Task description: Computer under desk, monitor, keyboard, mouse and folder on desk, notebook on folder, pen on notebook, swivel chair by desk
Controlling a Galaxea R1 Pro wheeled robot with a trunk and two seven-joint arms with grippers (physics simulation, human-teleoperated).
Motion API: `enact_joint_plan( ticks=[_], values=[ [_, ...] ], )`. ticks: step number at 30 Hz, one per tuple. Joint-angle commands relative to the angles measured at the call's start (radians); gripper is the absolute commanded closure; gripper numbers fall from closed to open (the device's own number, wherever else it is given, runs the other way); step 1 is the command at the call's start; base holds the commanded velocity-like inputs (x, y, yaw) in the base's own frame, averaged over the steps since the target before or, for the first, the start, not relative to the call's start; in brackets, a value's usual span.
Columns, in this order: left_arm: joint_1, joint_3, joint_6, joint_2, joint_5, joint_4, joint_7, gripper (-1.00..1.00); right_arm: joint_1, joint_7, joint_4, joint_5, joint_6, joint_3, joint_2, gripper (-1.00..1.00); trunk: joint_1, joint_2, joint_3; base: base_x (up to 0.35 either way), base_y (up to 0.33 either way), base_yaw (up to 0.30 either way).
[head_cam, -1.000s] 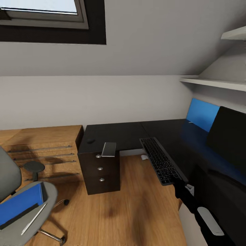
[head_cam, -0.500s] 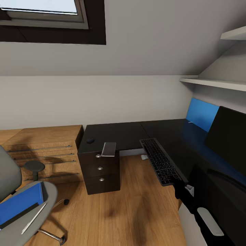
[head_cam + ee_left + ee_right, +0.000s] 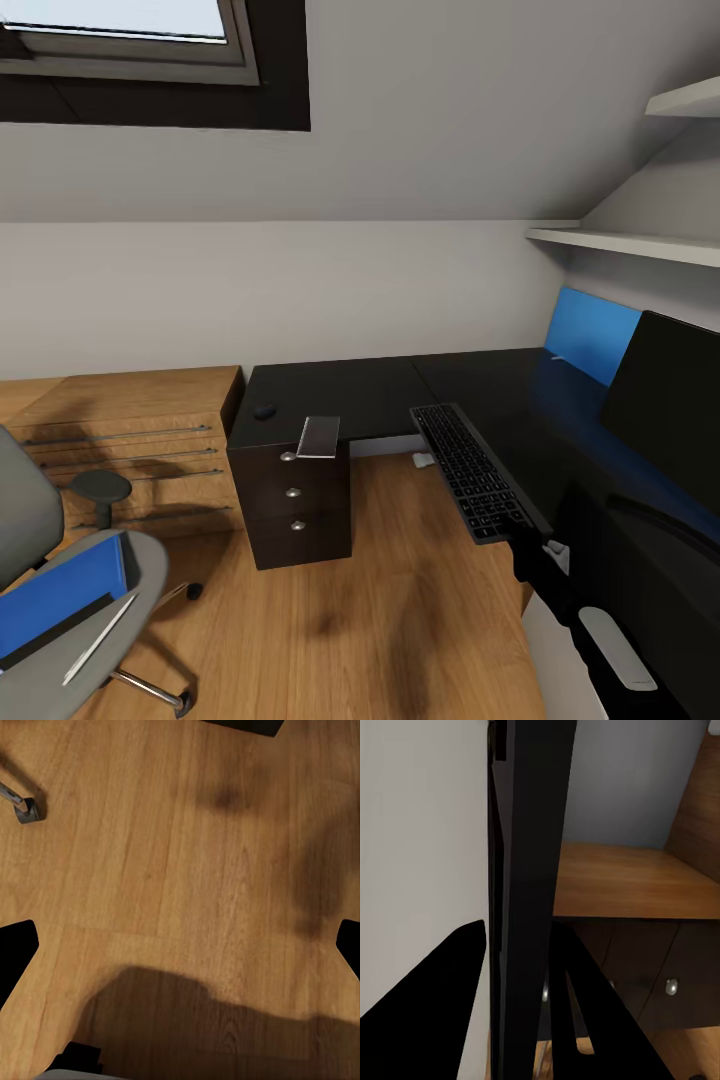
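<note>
Right hand fingers straddle keyboard edge at desk.

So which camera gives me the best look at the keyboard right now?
The head view: the keyboard lies in full on the desk, its near end overhanging the edge. In the right wrist view the right gripper straddles a thin dark slab seen edge-on, likely the keyboard. The left wrist view looks at the wooden floor.

You have a glossy black worktop, a dark grey keyboard with black keys, a bright blue folder on the grey swivel chair, and a silver-white pen. Below your left pincer: woodgrain floor.
</note>
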Motion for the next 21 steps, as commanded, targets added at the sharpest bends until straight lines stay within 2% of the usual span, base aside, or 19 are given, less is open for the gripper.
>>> enact_joint_plan(
  ticks=[1, 21],
  values=[
    [-0.001, -0.008, -0.005, 0.001, 0.011, 0.001, 0.001, -1.00, 0.000, 0.002, 0.000, -0.009, 0.009, -0.002, 0.000, 1.00, 0.000, -0.001, -0.001, 0.000, 0.000, 0.000],
    [-0.001, -0.008, -0.005, 0.001, 0.011, 0.001, 0.001, -1.00, -0.001, 0.004, -0.001, -0.011, 0.011, -0.001, 0.002, 1.00, 0.000, -0.001, -0.001, 0.000, 0.000, 0.000]
  ],
)
